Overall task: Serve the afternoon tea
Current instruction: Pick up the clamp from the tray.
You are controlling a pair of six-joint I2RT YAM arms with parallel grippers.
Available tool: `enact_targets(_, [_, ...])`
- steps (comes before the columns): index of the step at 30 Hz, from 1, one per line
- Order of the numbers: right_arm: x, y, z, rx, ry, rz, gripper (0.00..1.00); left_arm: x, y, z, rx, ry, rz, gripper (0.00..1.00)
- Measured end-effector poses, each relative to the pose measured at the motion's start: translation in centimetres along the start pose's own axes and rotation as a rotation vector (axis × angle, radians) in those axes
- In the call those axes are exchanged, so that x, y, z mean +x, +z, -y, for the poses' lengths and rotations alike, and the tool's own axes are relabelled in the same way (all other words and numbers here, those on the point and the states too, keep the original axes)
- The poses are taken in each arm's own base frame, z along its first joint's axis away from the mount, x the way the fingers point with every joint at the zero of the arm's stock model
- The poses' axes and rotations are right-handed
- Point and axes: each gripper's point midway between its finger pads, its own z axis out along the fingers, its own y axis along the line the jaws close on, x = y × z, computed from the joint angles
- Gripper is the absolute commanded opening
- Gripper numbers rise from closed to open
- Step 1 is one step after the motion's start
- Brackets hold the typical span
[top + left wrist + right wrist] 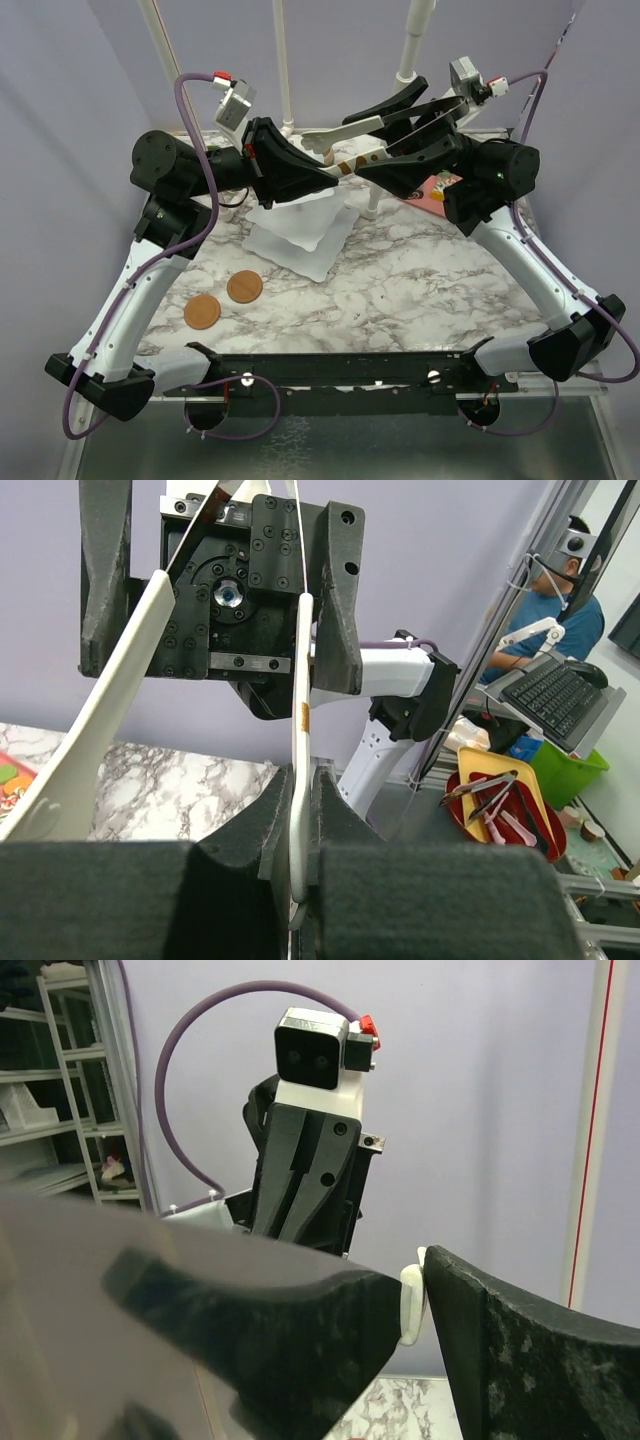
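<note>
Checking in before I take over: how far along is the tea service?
Done: nothing I can confirm; the stand looks bare where it shows, and two brown rounds lie on the table. In hand: the left gripper is shut on the tongs; the right gripper stands wide around them. Left: loading the stand.
</note>
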Motion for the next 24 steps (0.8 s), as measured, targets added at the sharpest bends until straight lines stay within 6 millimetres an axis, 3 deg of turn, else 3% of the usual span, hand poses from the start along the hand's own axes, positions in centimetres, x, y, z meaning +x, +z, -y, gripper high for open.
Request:
enact_targets(8, [-0.4,0.5,0.0,-0.007,0.005,-0.029,0.98,-0.2,-0.1,0.3,0.0,0.016,0.008,0.0])
enact_targets(15, [-0.2,0.4,-0.1,-0.014,0.007,-0.044,0.81,-0.2,-0.1,0.3,0.001,0.031,0.009,0.0])
enact_targets(24, [-0.2,-0.5,-0.7,-0.049,0.006,-0.079,0.87,0.0,-0.1,0.4,0.004,0.032,0.002,0.0])
